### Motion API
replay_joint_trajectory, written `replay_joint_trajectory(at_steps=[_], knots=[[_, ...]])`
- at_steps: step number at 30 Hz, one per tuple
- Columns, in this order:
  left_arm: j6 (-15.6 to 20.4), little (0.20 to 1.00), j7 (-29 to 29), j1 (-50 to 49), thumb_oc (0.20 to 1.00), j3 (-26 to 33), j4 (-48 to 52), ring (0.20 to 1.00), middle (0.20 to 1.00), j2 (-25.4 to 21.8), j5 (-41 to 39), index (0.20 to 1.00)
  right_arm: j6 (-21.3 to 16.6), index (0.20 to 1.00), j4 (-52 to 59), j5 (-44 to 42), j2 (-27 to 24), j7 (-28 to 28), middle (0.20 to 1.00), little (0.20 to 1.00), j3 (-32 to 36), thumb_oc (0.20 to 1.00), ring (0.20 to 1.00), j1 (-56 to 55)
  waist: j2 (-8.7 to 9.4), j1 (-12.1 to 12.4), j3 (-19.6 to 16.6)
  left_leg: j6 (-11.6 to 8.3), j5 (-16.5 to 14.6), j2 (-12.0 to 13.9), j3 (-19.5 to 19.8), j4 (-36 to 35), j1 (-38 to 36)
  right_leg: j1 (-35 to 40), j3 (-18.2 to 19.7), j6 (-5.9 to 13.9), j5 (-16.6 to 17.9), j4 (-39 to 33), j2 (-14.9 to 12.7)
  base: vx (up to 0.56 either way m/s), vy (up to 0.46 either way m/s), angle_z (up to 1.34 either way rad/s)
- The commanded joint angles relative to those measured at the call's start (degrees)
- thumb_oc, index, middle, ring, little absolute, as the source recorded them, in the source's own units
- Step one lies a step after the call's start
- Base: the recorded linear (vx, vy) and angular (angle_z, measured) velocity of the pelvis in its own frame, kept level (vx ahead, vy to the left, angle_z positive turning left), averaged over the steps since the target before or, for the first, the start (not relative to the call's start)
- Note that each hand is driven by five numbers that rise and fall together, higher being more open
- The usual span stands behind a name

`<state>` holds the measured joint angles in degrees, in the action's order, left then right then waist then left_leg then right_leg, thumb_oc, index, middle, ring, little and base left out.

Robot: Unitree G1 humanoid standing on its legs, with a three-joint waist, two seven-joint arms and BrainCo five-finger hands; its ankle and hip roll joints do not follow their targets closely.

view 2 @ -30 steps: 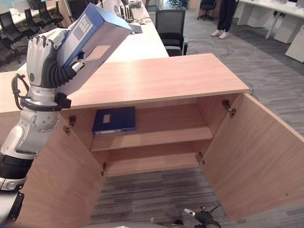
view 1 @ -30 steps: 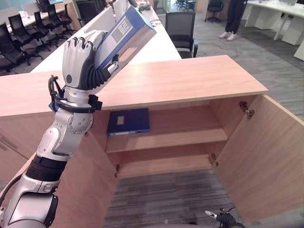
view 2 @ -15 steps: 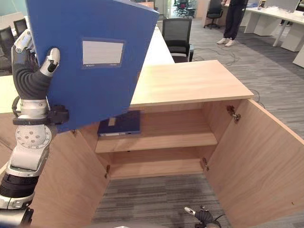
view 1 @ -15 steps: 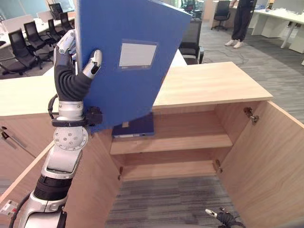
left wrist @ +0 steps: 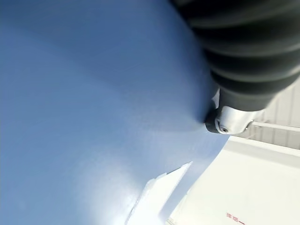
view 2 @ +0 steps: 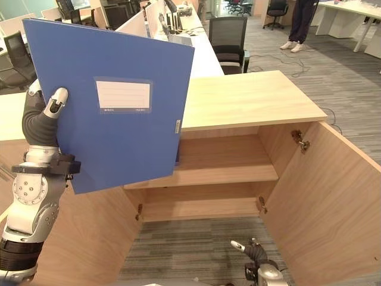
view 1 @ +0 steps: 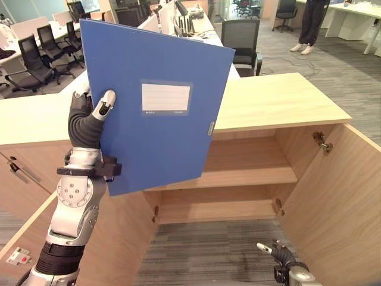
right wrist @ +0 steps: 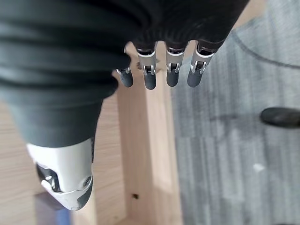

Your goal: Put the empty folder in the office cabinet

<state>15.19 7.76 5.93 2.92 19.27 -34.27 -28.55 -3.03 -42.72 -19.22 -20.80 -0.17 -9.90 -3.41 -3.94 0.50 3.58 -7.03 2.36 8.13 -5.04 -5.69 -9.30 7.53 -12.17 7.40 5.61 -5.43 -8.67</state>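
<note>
A large blue folder (view 1: 155,137) with a white label (view 1: 166,98) stands upright with its broad face toward me, in front of the left half of the open wooden cabinet (view 1: 280,101). My left hand (view 1: 83,122) is shut on its left edge, thumb (view 1: 107,98) pressed on the front face. The left wrist view has the folder's blue surface (left wrist: 93,93) right against the hand's dark cover (left wrist: 248,56). My right hand (view 1: 284,262) hangs low above the carpet before the cabinet, its fingers (right wrist: 168,70) relaxed and holding nothing.
Both cabinet doors stand wide open, the right door (view 1: 333,196) and the left door (view 1: 119,238). Two shelves (view 1: 250,176) lie inside, the upper one holding another blue folder. Behind the cabinet are white desks, a black office chair (view 1: 241,39) and a standing person (view 1: 312,24).
My left hand swung the folder from a tilt above the cabinet top to upright, then brought it in front of the cabinet's left half. The view has shifted a little.
</note>
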Motion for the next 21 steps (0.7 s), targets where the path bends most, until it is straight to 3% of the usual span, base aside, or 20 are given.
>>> replay_joint_trajectory(at_steps=[1,9,21], knots=[[1.7,0.2,-1.0,3.1,0.2,3.3,1.8,0.2,0.2,-2.8,-1.7,0.2,-5.1,1.0,12.7,-6.4,-4.5,4.5,1.0,1.0,2.2,1.0,1.0,5.1,3.94,0.2,1.3,2.42,-5.5,-4.2,1.7,0.7,-1.7,2.2,1.8,2.2,-6.9,2.1,-0.5,0.0,0.0,0.0],[1.1,0.2,-2.3,2.2,0.2,3.9,1.6,0.2,0.2,-1.2,0.8,0.2,-5.6,1.0,33.1,-12.9,-8.5,9.9,1.0,1.0,5.4,1.0,1.0,4.0,4.41,-0.3,1.2,2.55,-5.6,-4.2,1.2,0.7,-1.7,1.9,2.2,2.21,-6.8,2.0,-0.5,0.0,0.004,0.0],[0.7,0.2,-3.0,3.0,0.2,2.2,1.2,0.2,0.2,3.0,2.9,0.2,-6.1,1.0,43.4,-18.8,-3.1,13.2,1.0,1.0,2.7,1.0,1.0,5.8,4.59,-1.1,0.8,2.85,-5.1,-4.1,0.5,0.7,-1.6,1.4,2.9,1.96,-6.3,2.3,-0.5,-0.01,0.001,-0.01]])
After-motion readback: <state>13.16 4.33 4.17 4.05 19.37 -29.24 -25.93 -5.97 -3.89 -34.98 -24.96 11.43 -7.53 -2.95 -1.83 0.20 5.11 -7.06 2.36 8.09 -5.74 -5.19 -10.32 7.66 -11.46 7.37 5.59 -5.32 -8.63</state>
